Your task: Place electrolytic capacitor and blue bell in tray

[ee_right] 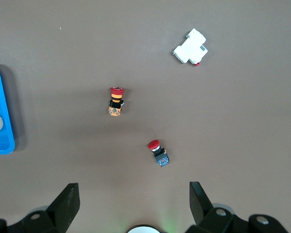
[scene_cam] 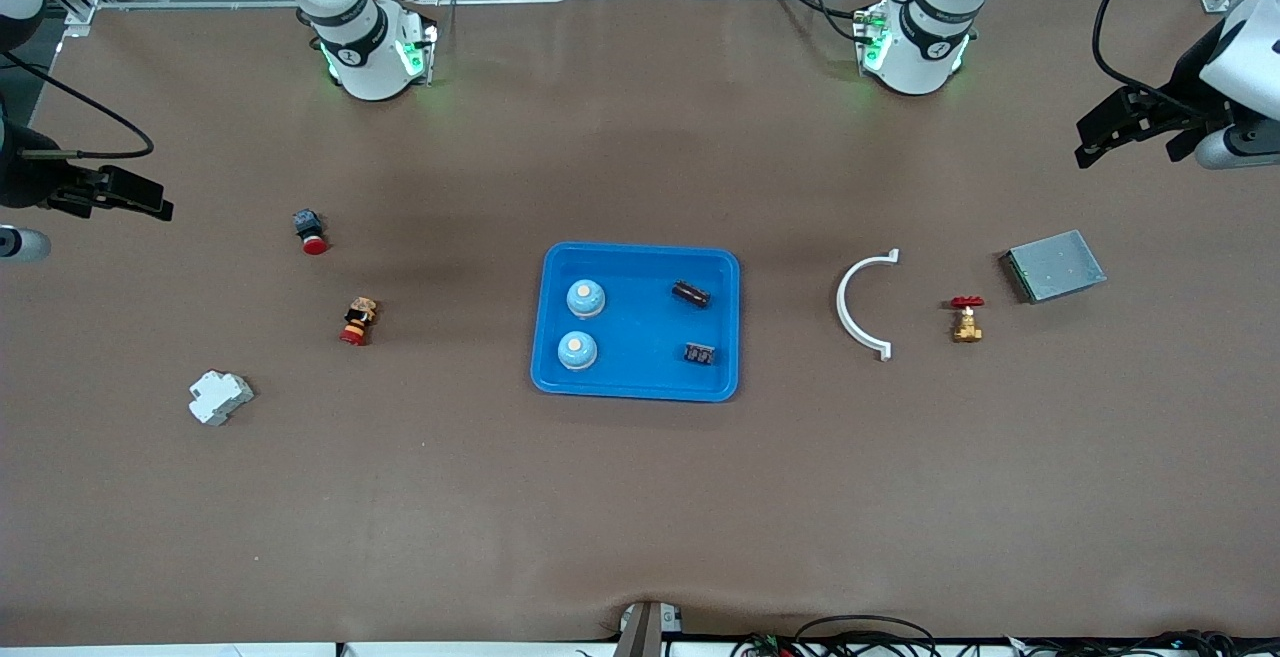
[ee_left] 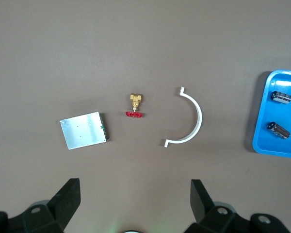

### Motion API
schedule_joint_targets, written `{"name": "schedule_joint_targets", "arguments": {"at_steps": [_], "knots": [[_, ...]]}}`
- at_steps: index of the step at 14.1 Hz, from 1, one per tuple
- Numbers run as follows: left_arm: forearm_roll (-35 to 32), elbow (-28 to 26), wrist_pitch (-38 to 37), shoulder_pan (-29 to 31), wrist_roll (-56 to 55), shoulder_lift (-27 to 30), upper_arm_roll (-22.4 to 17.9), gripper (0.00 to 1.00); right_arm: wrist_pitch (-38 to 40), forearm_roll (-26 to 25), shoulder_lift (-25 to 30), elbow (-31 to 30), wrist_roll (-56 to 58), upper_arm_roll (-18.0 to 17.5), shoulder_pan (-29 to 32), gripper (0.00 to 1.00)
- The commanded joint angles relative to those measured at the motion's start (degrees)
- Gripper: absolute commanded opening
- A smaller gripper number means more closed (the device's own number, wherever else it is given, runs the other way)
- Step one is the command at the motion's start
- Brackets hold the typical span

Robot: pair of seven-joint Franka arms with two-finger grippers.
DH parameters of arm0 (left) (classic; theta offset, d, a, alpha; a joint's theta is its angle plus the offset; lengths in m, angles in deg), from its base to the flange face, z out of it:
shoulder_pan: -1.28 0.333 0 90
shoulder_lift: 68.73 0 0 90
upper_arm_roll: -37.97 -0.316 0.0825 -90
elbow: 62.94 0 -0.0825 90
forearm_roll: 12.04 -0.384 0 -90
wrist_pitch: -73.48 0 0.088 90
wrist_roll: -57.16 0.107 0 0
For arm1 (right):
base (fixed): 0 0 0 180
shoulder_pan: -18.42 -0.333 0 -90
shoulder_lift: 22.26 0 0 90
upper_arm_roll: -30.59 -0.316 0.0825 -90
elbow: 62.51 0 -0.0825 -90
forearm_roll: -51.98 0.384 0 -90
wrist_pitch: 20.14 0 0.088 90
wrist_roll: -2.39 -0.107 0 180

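Apparently the job looks finished: two blue bells [scene_cam: 585,298] [scene_cam: 577,350] and two capacitors [scene_cam: 690,293] [scene_cam: 700,353] already lie inside the tray [scene_cam: 637,389] at the middle of the desk [scene_cam: 640,517]. Both arms wait, pulled back. Left end effector [scene_cam: 1135,132] hangs open over its end of the desk, empty; right end effector [scene_cam: 115,193] likewise open and empty. Nothing appears left to move.

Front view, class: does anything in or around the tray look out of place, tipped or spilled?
Nothing stands out. The blue tray holds two blue bells and two dark capacitors, all inside its rim.
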Motion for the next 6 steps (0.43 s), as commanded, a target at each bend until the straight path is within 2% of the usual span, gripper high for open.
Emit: {"name": "schedule_joint_targets", "arguments": {"at_steps": [1,4,6], "knots": [[0.29,2.41,-0.80,0.37,-0.43,0.05,0.07,1.00,-0.71,-0.48,1.69,-1.54,0.82,-0.50,0.67,1.00],[0.38,2.77,-1.24,0.20,-0.61,-0.57,0.07,1.00,-4.91,-0.57,5.28,-6.79,0.73,-0.50,0.58,1.00],[-0.32,3.21,-2.73,0.11,-0.61,-0.66,0.25,1.00,-4.58,-0.48,5.29,-6.73,0.65,-0.59,0.58,1.00]]}}
